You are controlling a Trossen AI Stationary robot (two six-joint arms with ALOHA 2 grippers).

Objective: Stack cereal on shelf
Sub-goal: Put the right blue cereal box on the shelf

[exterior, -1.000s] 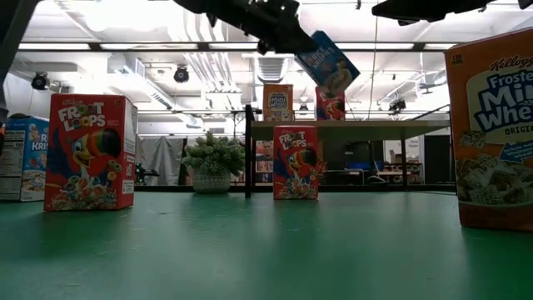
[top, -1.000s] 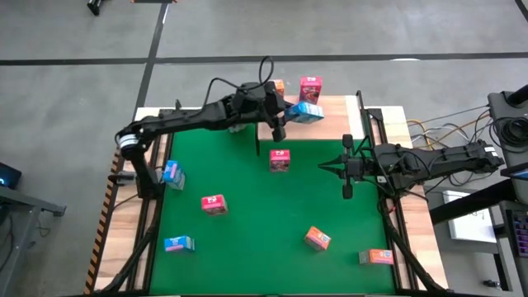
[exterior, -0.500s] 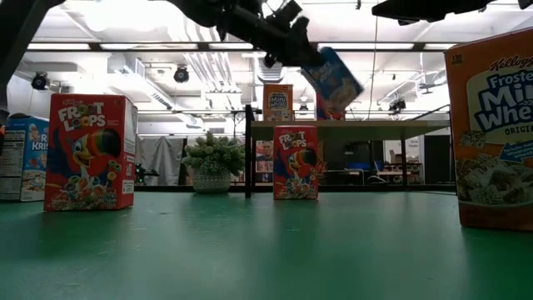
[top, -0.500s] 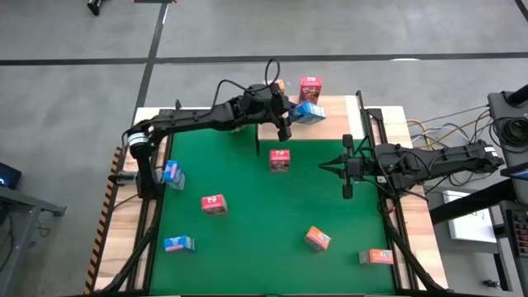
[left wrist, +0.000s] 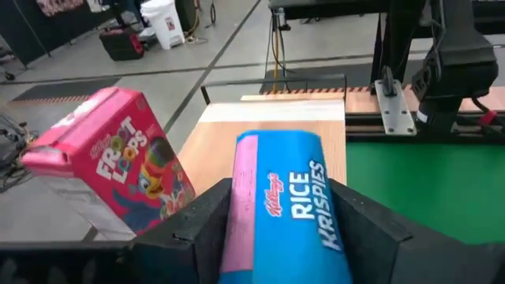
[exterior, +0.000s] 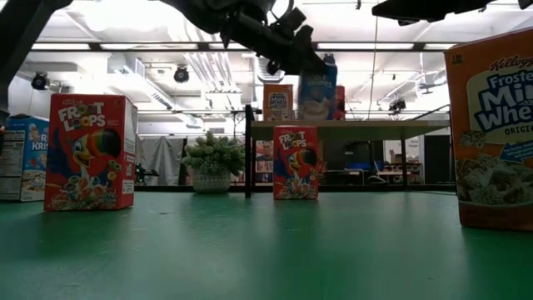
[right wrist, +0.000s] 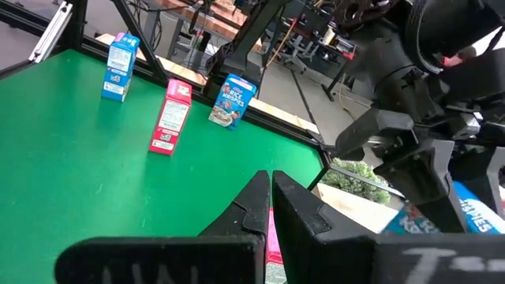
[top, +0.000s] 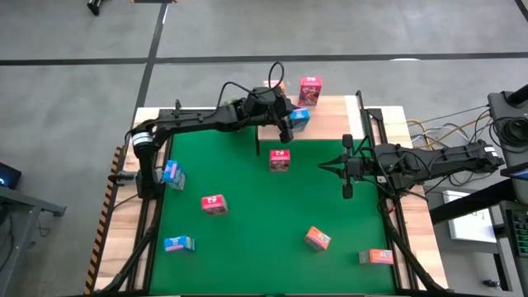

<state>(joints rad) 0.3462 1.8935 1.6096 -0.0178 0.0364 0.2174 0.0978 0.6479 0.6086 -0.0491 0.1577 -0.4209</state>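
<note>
The blue Rice Krispies box (top: 300, 119) stands on the shelf (top: 330, 111), between the orange box (top: 278, 86) and the red Froot Loops box (top: 310, 87) that also stand there. The left pincer (top: 289, 124) brackets this blue box, one finger (left wrist: 203, 229) on each side of it; whether the fingers press on the box or have let go cannot be told. Off the shelf, on the green tabletop (top: 247, 239), a red box (top: 280, 159) stands nearest the shelf, with a second red box (top: 214, 204), two blue boxes (top: 173, 174) and two orange boxes (top: 317, 238) standing farther from it. The right pincer (top: 346, 167) hangs clenched and empty over the tabletop, beside the shelf's right end.
</note>
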